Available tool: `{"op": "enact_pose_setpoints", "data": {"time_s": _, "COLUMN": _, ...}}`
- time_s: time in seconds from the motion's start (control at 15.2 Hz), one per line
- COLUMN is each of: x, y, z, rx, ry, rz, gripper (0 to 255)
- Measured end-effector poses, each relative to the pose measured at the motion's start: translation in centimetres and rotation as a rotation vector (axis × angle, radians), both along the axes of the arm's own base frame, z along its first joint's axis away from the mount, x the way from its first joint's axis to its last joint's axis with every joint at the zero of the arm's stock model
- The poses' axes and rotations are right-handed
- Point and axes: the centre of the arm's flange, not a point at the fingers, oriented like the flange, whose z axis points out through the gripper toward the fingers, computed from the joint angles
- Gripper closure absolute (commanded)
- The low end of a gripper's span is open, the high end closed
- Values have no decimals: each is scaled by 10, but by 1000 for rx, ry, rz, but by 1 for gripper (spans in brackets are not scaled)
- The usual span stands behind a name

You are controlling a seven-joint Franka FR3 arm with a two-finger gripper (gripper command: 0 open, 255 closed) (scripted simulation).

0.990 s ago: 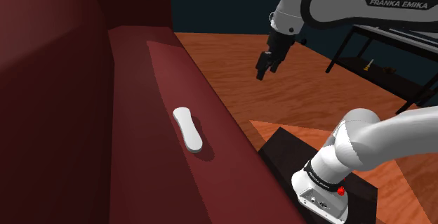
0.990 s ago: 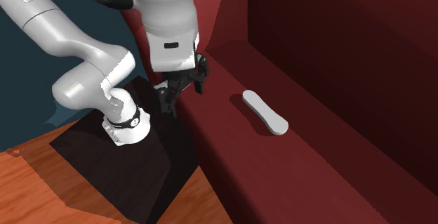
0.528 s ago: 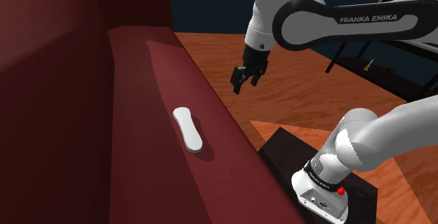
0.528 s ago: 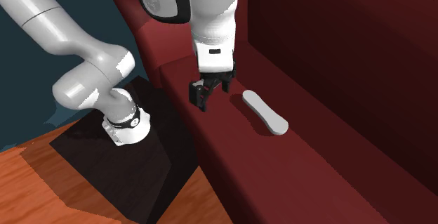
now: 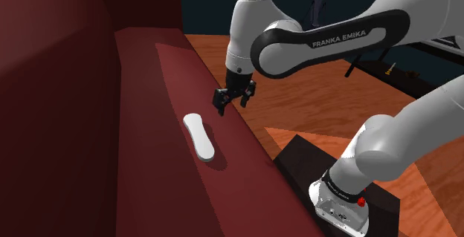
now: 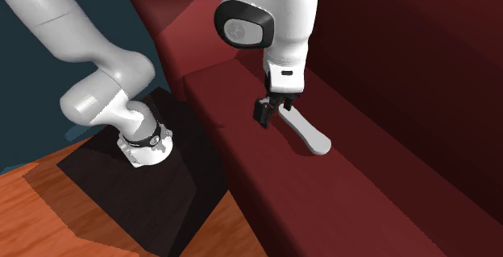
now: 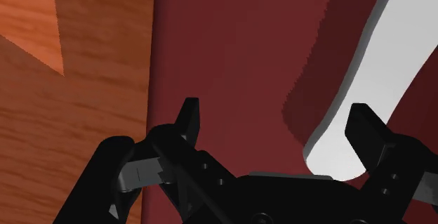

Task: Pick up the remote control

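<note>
1. The dark red sofa (image 5: 167, 68) is the largest thing here. Its long seat runs from about eleven o'clock to five o'clock across the shoulder view, with the wooden floor (image 5: 297, 98) beside it.
2. The white arm (image 5: 297, 46) reaches from its black stand (image 5: 297, 157) over the seat's front edge. I judge the step in hand to be the approach: nothing is gripped and the remote is not yet lifted. The next move calls for shifting the hand over the remote's middle, turning the fingers to straddle its narrow width, and then descending.
3. The claw (image 5: 232, 106) hangs just above the seat, fingers spread wide and empty. The wrist view shows a broad gap of mostly bare cushion inside the claw (image 7: 277, 124).
4. The remote control (image 5: 199, 137), drawn plain white, lies flat on the seat cushion.
   - In the shoulder view it is at about seven o'clock from the claw, and near it.
   - In the second exterior view the remote control (image 6: 308, 132) stretches toward four o'clock from the claw (image 6: 270, 112).
   - In the wrist view its rounded end (image 7: 379, 68) sits just beside one fingertip and partly inside the gap, but closing now would likely miss it.
</note>
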Motion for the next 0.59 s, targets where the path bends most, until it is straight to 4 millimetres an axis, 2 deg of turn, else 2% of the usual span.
{"op": "enact_pose_setpoints", "data": {"time_s": 0.46, "x": 42, "y": 70, "z": -44, "rx": 3, "ry": 5, "rz": -78, "gripper": 0}}
{"op": "enact_pose_setpoints", "data": {"time_s": 0.59, "x": 52, "y": 82, "z": -55, "rx": 3, "ry": 6, "rz": -98, "gripper": 0}}
